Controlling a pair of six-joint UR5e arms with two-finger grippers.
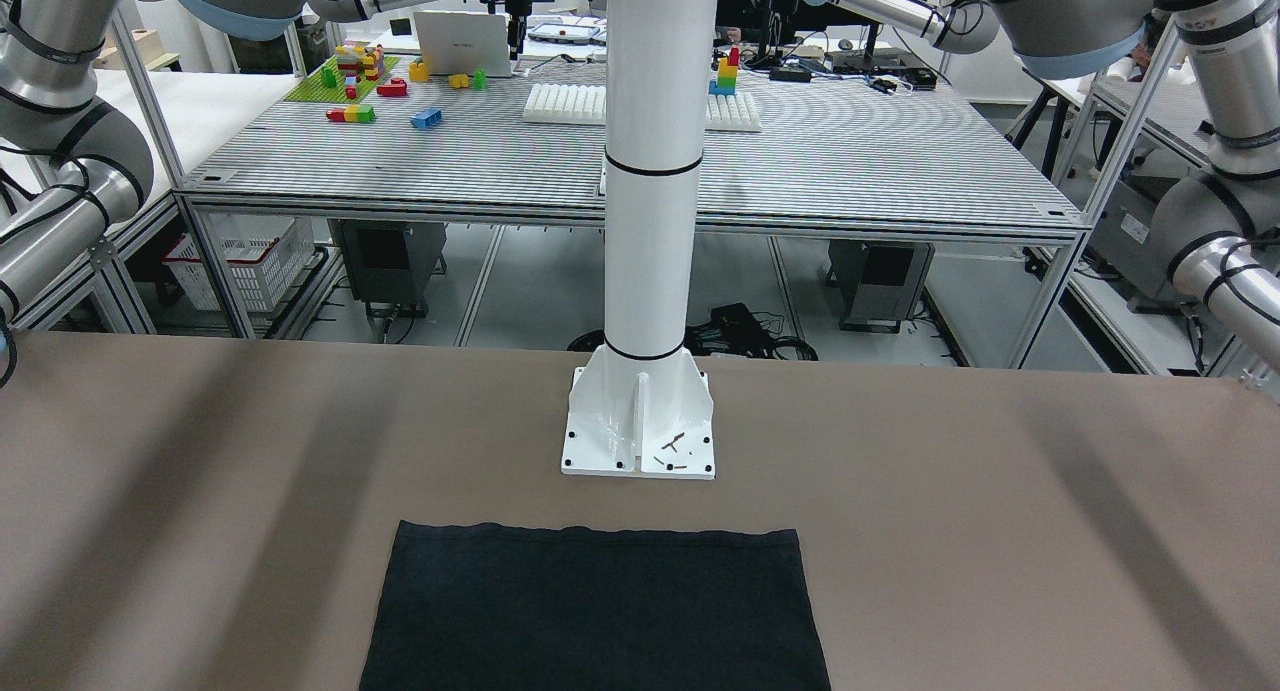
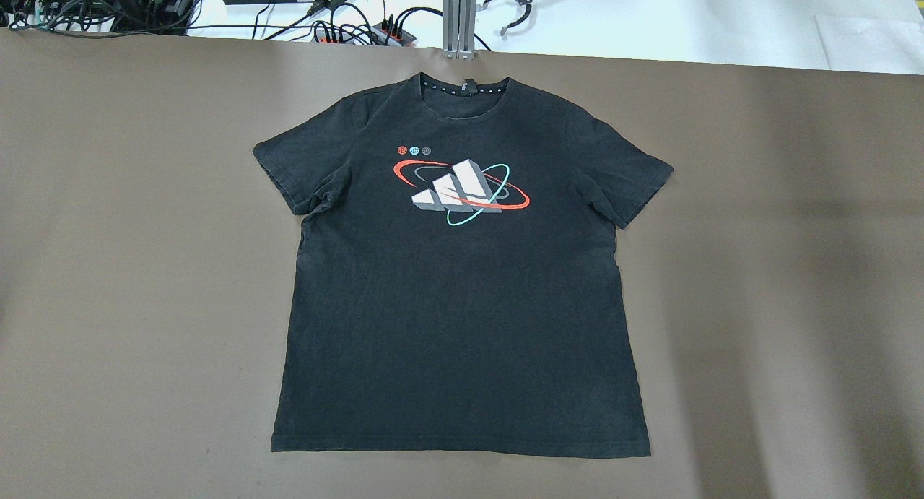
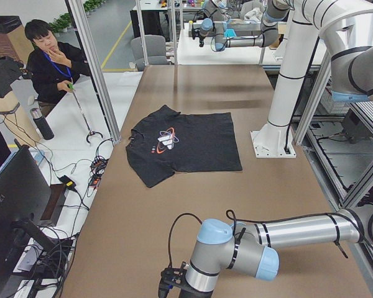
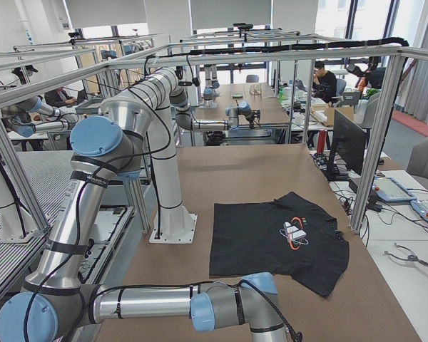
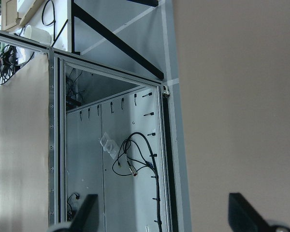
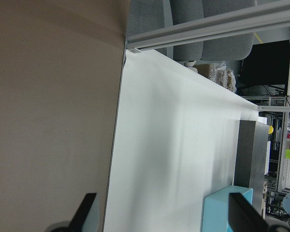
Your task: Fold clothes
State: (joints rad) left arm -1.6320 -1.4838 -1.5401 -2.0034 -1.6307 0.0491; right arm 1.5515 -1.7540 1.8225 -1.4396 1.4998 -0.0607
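**Left to right.** The left gripper (image 5: 164,212) is being held over the left end of the table (image 2: 108,268), with its jaws spread and empty, well apart from the garment.

The black T-shirt (image 2: 462,326) is being shown lying flat and face up near the middle of the table. Its collar is pointing away from the robot, its hem (image 2: 462,450) toward it, and both sleeves are spread out.

No fold is being made yet, so the opening step is judged to be in hand. The next move is judged to call for both arms to be brought in from the ends and a sleeve or side edge to be pinched.

On the chest, a print (image 2: 462,188) of three slanted bars ringed by red and teal ovals is being displayed. No words can be read in it, and the neck label (image 2: 465,86) is too small to read. "HUAWEI" is being shown on a monitor (image 3: 18,198) beside the table.

The right gripper (image 6: 162,212) is being held over the right end, with its jaws likewise spread and empty.
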